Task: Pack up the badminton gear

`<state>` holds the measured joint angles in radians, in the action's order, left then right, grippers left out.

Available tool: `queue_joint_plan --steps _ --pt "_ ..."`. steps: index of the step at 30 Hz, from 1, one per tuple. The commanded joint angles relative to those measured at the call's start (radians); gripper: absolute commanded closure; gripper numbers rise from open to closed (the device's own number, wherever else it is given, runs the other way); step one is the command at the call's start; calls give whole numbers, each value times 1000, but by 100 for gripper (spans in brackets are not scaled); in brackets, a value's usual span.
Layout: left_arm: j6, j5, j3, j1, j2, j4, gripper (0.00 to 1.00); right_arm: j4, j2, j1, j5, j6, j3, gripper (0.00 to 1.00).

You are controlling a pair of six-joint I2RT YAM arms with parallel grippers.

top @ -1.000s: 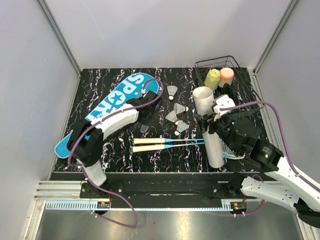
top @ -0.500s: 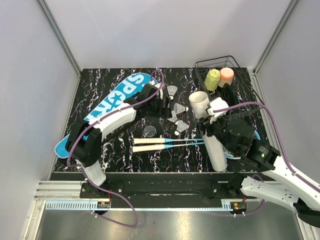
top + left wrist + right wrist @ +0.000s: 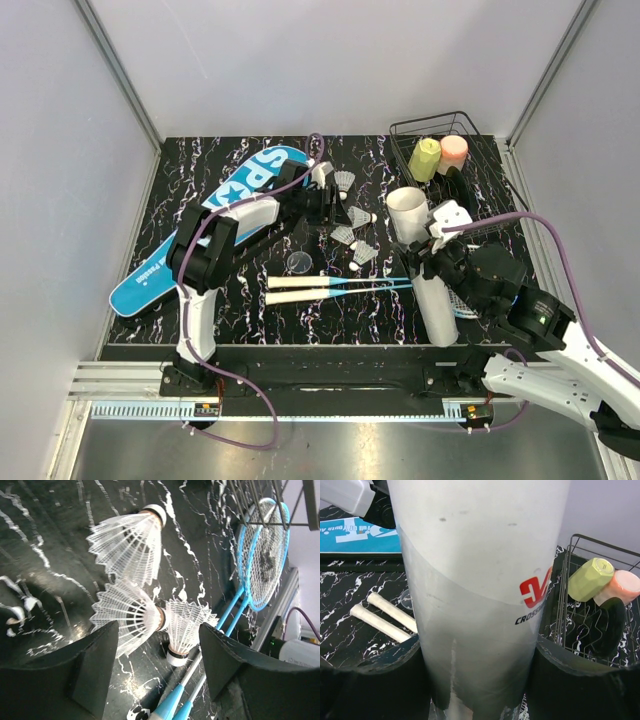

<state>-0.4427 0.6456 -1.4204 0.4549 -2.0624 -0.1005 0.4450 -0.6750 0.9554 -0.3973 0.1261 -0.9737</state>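
Two bottles (image 3: 426, 158) in basket (image 3: 430, 119) (tube (image 3: 434, 310) gripped)

Glossy black surface (image 3: 195, 165), veined white like polished marble, carries shuttlecocks (image 3: 131, 545) with white netted plastic skirts and smooth banded caps. The tube (image 3: 480, 580) looks like smooth matt white card or plastic, lightly scuffed, with a red printed logo. The rackets (image 3: 262, 555) show shiny blue frames and fine string mesh, their handles (image 3: 390, 611) wrapped in matt off-white grip. The cover (image 3: 245, 180) looks like printed blue fabric; the basket (image 3: 430, 118) is black coated wire.
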Motion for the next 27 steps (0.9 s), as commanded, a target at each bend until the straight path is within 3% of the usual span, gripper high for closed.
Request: queue_joint_plan --steps 1,8,12,21,24,27 --pt "-13 120 0 11 -11 145 35 -31 -5 -3 29 1 -31 57" --pt "9 -1 -6 13 -2 47 73 -40 -29 -3 54 -6 -31 57" --pt "-14 -18 -37 7 -12 -22 67 -48 -46 -3 63 -13 -33 58" --pt "-106 -1 -15 16 -24 -28 68 -55 -49 -1 80 -29 -33 59" --pt "-123 11 -5 25 -25 -13 70 -57 -47 -3 86 -34 -36 59" --pt "-145 17 -18 27 -34 -19 78 -55 -54 -1 86 -37 -36 59"
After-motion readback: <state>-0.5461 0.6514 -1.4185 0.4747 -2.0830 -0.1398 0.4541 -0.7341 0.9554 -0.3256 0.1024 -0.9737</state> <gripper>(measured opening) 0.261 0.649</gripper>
